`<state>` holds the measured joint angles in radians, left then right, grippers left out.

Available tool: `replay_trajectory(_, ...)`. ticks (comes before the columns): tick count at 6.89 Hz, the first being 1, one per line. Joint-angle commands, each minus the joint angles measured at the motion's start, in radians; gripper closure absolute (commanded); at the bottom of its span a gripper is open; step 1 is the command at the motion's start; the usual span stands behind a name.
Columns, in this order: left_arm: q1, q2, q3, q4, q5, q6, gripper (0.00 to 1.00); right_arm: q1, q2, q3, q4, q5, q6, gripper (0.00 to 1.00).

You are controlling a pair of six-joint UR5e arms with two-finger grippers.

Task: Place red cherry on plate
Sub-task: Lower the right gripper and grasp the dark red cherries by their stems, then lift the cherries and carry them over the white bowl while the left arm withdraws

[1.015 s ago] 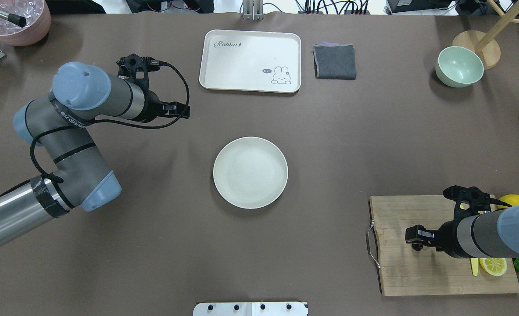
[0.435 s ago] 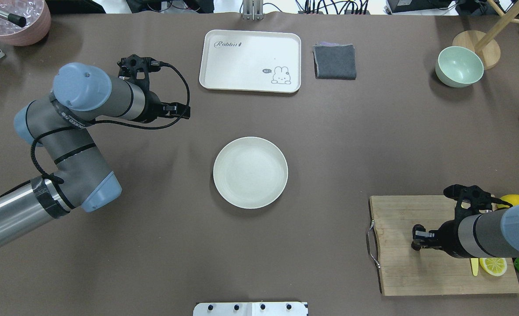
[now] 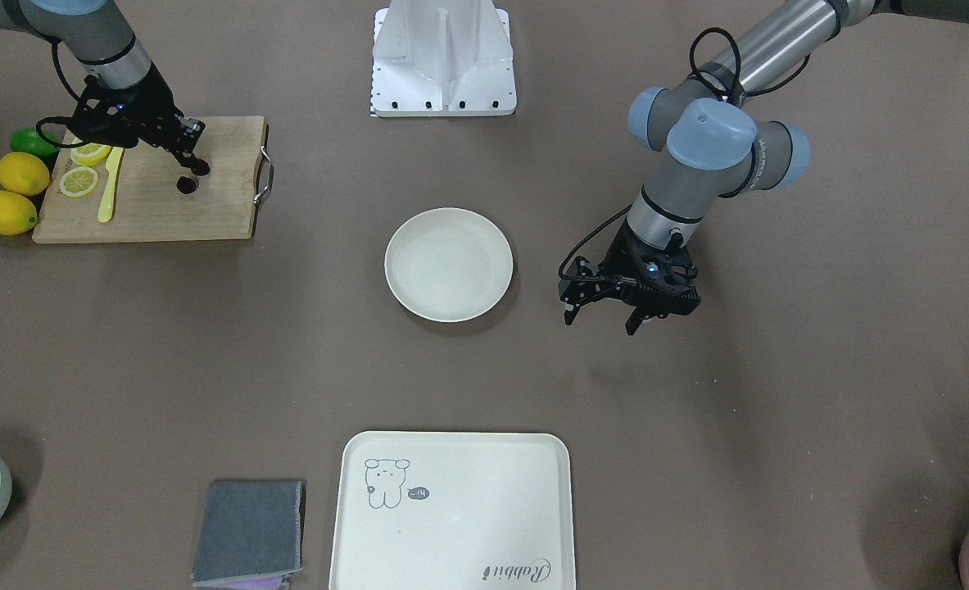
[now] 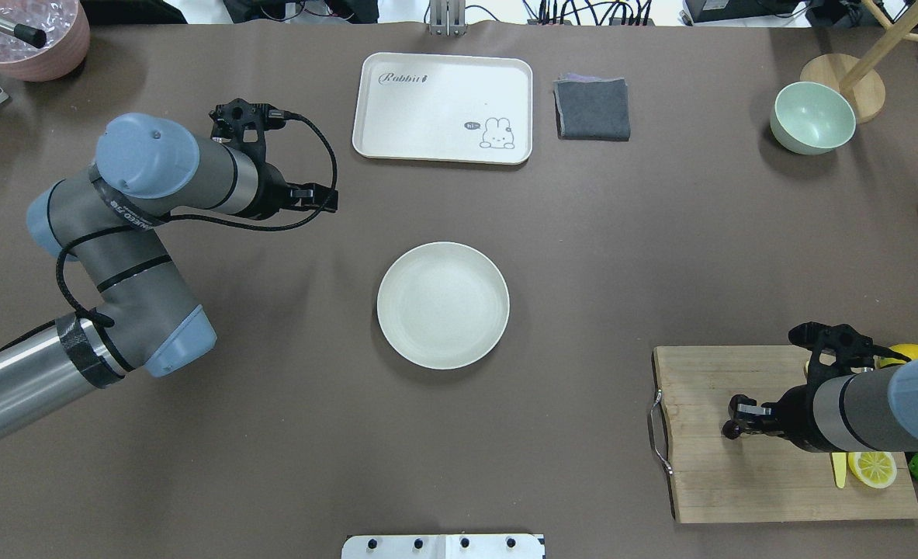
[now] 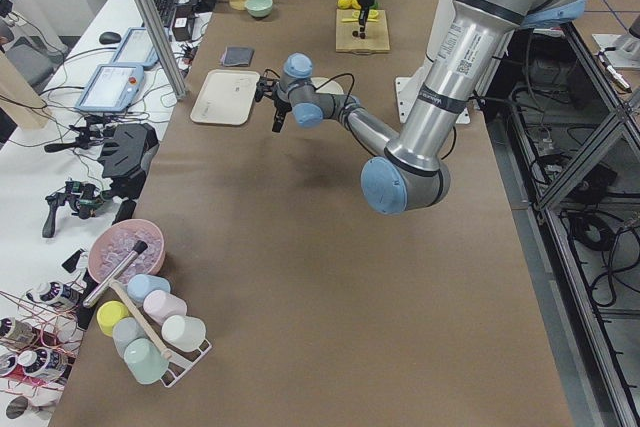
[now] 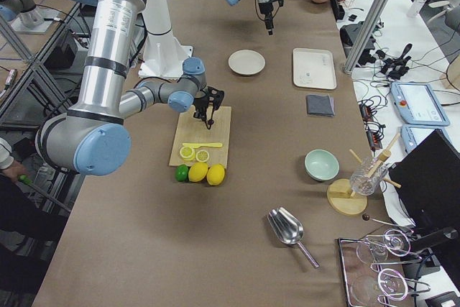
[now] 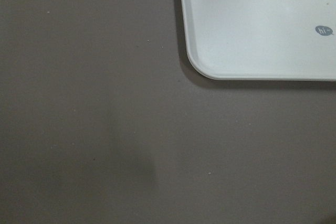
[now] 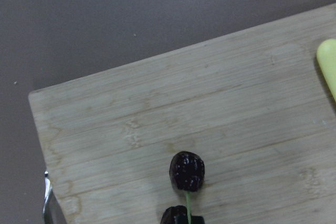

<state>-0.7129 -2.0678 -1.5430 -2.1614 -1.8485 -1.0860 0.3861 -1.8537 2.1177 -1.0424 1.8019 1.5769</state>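
Observation:
The red cherry (image 8: pixel 187 170) is a pair of tiny dark fruits on a thin green stem, over the left part of the wooden cutting board (image 4: pixel 707 481). My right gripper (image 4: pixel 739 417) is shut on the stem, with the fruits (image 3: pixel 187 185) hanging just below its tips. The cream plate (image 4: pixel 443 264) sits bare at the table's middle, well to the left of that gripper. My left gripper (image 4: pixel 327 198) hovers open with nothing in it, up and to the left of the plate, near the corner of the tray (image 7: pixel 252 24).
Lemon slices (image 3: pixel 79 181), a yellow knife (image 3: pixel 107 192), whole lemons (image 3: pixel 5 211) and a lime (image 3: pixel 32 141) crowd the board's outer end. At the far edge are the rabbit tray (image 4: pixel 443 78), a grey cloth (image 4: pixel 592 109) and a green bowl (image 4: pixel 812 118).
The right gripper's fingers have closed in on the cherry stem and shifted slightly away from the robot. The left arm has barely moved.

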Motion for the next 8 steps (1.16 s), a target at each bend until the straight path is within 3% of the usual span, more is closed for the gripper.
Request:
replay_trajectory(1,0.000,0.000,0.000,0.000,-0.002,0.001,0.02,0.011,0.005,0.014,-0.013,0.001,-0.002,1.00)
replay_trajectory(3,-0.007,0.000,0.003,-0.006,-0.003,0.005,0.02,0.088,0.031,0.096,-0.069,0.075,-0.012,1.00)
replay_trajectory(4,-0.008,0.003,0.010,-0.006,-0.002,0.012,0.02,0.092,0.141,0.087,-0.152,0.082,-0.014,1.00)
replay_trajectory(6,-0.071,0.070,0.001,-0.008,-0.012,0.159,0.02,0.117,0.535,0.017,-0.494,0.070,-0.017,1.00)
replay_trajectory(7,-0.112,0.105,0.000,-0.008,-0.015,0.197,0.02,0.120,0.677,-0.043,-0.560,0.065,-0.029,1.00)
replay_trajectory(8,-0.167,0.141,0.000,-0.008,-0.082,0.222,0.02,0.122,0.767,-0.127,-0.556,0.032,-0.043,1.00)
